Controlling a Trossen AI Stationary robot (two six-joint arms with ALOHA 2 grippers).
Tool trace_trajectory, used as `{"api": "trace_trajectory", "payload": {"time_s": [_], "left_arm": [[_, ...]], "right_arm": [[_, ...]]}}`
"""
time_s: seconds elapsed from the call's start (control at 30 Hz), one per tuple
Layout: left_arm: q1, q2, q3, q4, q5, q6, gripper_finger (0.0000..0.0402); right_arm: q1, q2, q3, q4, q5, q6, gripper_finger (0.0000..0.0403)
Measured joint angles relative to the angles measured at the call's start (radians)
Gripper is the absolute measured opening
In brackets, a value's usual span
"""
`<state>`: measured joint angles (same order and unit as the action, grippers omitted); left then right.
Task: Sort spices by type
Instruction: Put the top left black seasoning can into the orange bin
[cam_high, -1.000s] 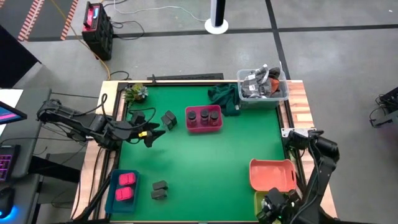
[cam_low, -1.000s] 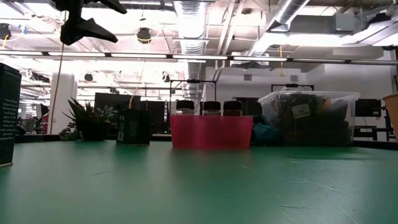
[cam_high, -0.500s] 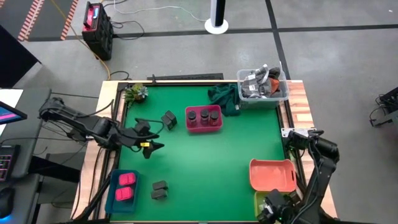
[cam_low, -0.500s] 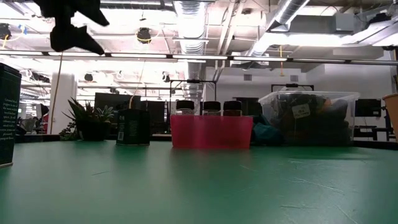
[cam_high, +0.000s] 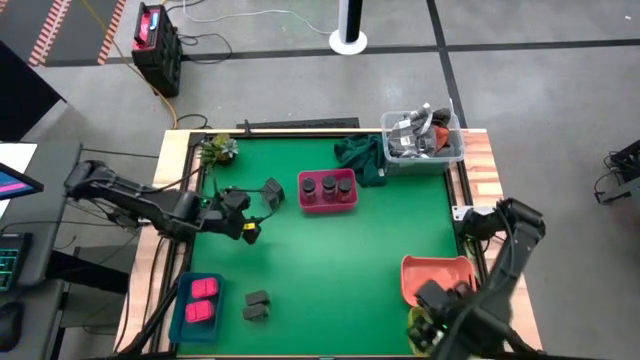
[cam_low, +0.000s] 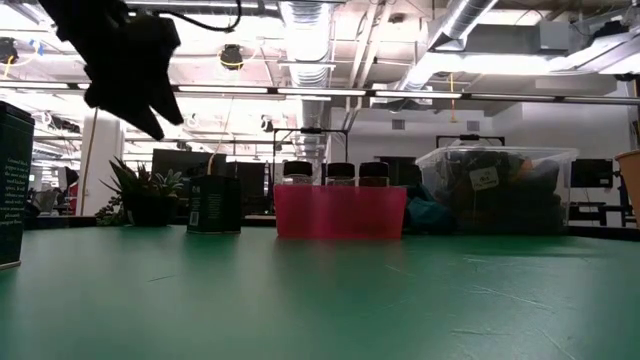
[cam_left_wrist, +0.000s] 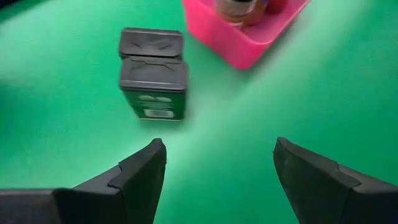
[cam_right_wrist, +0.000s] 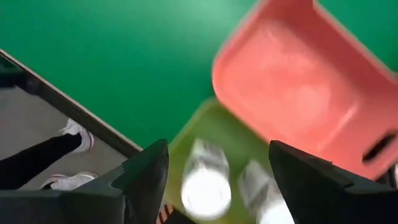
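Note:
My left gripper (cam_high: 254, 213) (cam_left_wrist: 217, 163) (cam_low: 130, 70) hangs open above the table, short of two dark grey boxes (cam_left_wrist: 153, 74) (cam_high: 271, 191) that stand one behind the other beside the pink tray (cam_high: 328, 203) of dark brown jars (cam_high: 328, 185). Two more dark grey boxes (cam_high: 257, 305) sit near the front edge. Pink packets (cam_high: 202, 299) lie in the blue tray (cam_high: 181, 305). My right gripper (cam_high: 432, 306) (cam_right_wrist: 217, 169) is open above the green tray (cam_right_wrist: 217, 124), which holds white-capped jars (cam_right_wrist: 205, 182).
An orange tray (cam_high: 437, 280) lies beside the green one at the right front corner. A clear tub of clutter (cam_high: 421, 137) and a dark green cloth (cam_high: 358, 155) sit at the far right, a small plant (cam_high: 217, 150) at the far left. A person's shoes (cam_right_wrist: 76, 134) show on the floor.
My left gripper has come down and turned toward the two dark grey boxes by the pink tray, staying open. My right arm has swung its gripper a little toward the far edge, over the green and orange trays. Nothing on the table has moved.

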<state>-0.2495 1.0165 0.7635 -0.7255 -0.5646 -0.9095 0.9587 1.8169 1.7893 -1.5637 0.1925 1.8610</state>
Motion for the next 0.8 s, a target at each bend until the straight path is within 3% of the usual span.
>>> {"api": "trace_trajectory", "payload": {"time_s": [0.3,0.57,0.8], "left_arm": [[0.146,0.018,0.000,0.004,0.056,0.202,0.0283],[0.238,0.017,0.000,0.053,0.141,0.372,0.0303],[0.345,0.018,0.000,0.141,0.221,0.515,0.0319]], "right_arm": [[-0.274,0.002,0.000,0.249,0.248,-0.512,0.0304],[-0.598,0.002,0.000,0.559,0.266,-0.993,0.0304],[-0.797,0.001,0.000,0.644,0.251,-1.167,0.0304]]}}
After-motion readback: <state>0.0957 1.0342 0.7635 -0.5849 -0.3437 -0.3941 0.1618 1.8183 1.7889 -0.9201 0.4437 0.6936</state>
